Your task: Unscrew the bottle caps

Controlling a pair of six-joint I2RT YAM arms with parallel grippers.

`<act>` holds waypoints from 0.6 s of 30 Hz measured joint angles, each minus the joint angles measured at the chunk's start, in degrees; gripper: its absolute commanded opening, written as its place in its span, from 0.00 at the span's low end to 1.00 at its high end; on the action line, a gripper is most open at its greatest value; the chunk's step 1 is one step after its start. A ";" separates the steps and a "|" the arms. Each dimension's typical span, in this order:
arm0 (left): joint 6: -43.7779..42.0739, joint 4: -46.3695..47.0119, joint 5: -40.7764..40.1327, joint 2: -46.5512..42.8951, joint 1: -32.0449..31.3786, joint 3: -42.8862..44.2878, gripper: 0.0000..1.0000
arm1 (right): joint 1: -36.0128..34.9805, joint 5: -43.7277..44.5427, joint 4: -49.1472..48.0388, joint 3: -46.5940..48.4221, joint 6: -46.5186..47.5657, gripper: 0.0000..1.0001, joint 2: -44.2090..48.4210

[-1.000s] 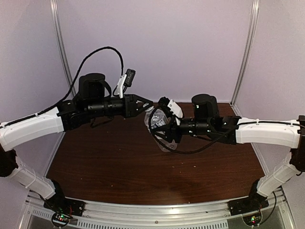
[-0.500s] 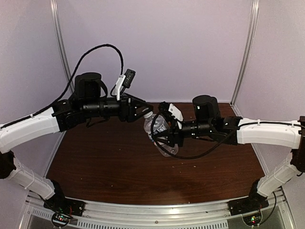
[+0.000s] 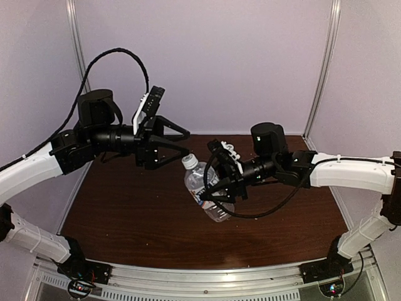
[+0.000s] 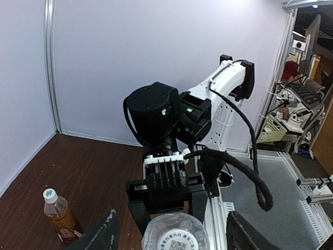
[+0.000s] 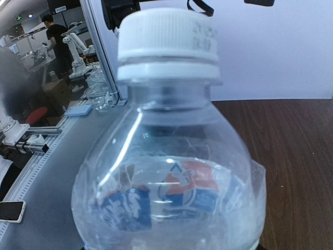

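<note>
My right gripper (image 3: 216,190) is shut on the clear bottle (image 3: 203,188) with the white-blue label and holds it tilted above the table. Its white cap (image 3: 188,161) sits on the neck and points up-left. My left gripper (image 3: 187,143) is open, just up-left of that cap and not touching it. In the left wrist view the cap (image 4: 177,240) shows end-on between the spread fingers (image 4: 101,234). The bottle (image 5: 171,192) and its cap (image 5: 167,36) fill the right wrist view. An amber bottle (image 4: 61,216) with a white cap (image 4: 50,196) stands on the table.
The brown table (image 3: 125,213) is walled by pale panels at the back and sides, with metal posts (image 3: 322,69) at the corners. A metal rail (image 3: 207,276) runs along the near edge between the arm bases. The amber bottle is hidden in the top view.
My left gripper has opened and drawn back to the left, off the cap. My right arm has brought the clear bottle nearer, cap still on.
</note>
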State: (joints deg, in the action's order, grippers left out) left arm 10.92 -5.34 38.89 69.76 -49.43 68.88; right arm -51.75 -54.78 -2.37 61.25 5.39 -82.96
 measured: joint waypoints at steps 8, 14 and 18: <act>-0.85 1.42 7.06 2.71 -0.02 -0.76 0.57 | 0.00 -6.36 -0.24 0.76 -2.01 0.49 -1.07; 0.28 3.21 10.03 4.17 -0.02 -2.45 0.43 | 0.00 -7.21 -0.98 1.16 -2.60 0.48 -1.40; 0.85 4.98 11.13 4.17 -0.02 -3.28 0.32 | 0.02 -7.21 -1.44 1.18 -2.84 0.48 -1.51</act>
State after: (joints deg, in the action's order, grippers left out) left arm 11.77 -0.36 50.02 73.93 -49.45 65.60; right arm -51.72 -62.00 -3.81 62.43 2.55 -84.47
